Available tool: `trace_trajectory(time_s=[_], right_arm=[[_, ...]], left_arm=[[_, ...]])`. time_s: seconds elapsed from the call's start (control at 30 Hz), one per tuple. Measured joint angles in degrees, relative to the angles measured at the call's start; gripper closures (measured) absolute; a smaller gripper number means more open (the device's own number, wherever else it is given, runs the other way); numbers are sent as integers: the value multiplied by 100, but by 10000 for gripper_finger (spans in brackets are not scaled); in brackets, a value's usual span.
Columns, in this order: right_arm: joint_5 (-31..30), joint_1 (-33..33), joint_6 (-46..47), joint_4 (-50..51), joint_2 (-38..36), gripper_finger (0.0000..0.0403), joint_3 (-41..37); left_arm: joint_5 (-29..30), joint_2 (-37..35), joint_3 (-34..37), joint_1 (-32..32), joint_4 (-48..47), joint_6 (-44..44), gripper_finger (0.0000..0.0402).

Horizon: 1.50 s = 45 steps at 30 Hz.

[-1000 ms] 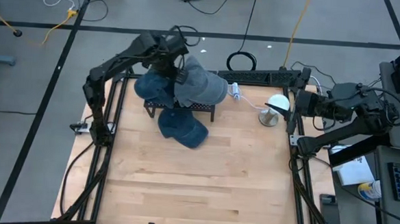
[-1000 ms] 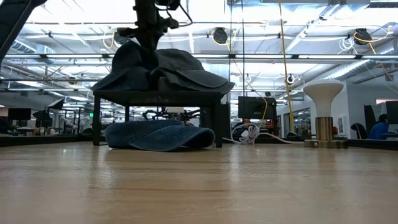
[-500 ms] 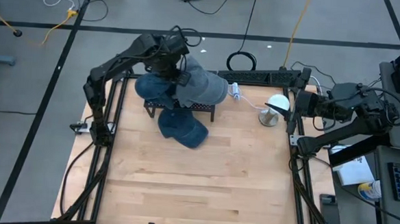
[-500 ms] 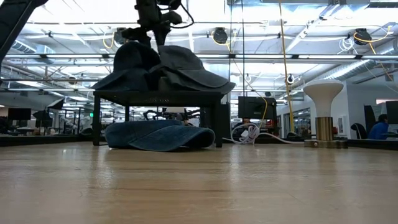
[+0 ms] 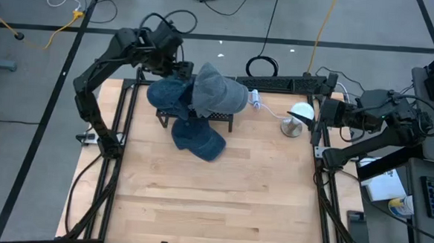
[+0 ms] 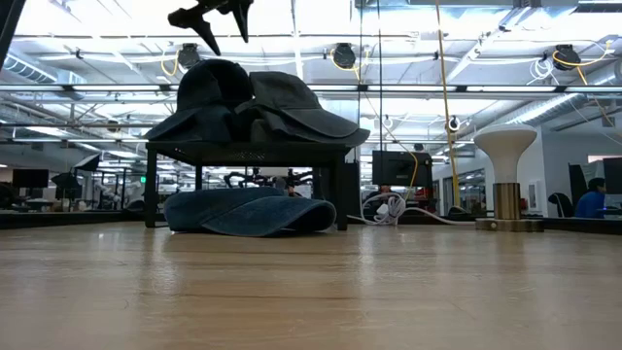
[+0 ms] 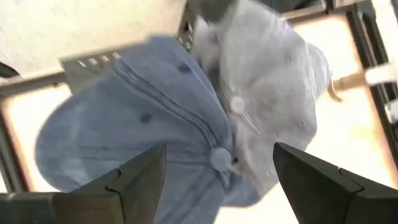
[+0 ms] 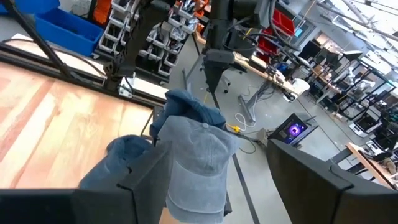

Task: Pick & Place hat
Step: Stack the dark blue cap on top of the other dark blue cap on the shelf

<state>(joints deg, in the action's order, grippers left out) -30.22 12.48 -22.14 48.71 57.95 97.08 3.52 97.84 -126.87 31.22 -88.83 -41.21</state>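
Two blue hats sit on a black stand (image 5: pixel 228 120) at the table's far side: a darker one (image 5: pixel 166 95) on the left and a paler one (image 5: pixel 220 90) on the right, overlapping it. They rest there on their brims (image 6: pixel 321 124). A third blue hat (image 5: pixel 198 139) lies on the table, half under the stand. My left gripper (image 6: pixel 209 12) hangs open above the darker hat (image 7: pixel 137 118), clear of it. At the table's right edge my right gripper (image 8: pixel 227 186) waits open, next to a white mushroom-shaped stand (image 5: pixel 301 113).
A coiled white cable (image 5: pixel 255 100) lies behind the stand's right end. Black frame rails (image 5: pixel 116 131) run along the table's left and right sides. Bare wood (image 5: pixel 213 203) fills the near half of the table.
My left gripper has opened and let go of the darker hat on the stand. It has then risen and drawn back toward the table's far left corner. The hat's crown, pressed in before, now stands rounded.
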Motion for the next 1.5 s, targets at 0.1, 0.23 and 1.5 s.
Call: trace_trajectory(time_s=[0.1, 0.23, 1.5], right_arm=[[0, 1, -43, -117, 4, 151, 0], [27, 1, 196, -129, 4, 151, 0], [612, -10, 8759, -5478, 1288, 151, -4998]], left_arm=[[40, -146, 0, -5, 22, 81, 101], [-278, -367, 0, -238, 253, 295, 101], [3308, -1489, 1359, -4910, 2141, 2304, 101]])
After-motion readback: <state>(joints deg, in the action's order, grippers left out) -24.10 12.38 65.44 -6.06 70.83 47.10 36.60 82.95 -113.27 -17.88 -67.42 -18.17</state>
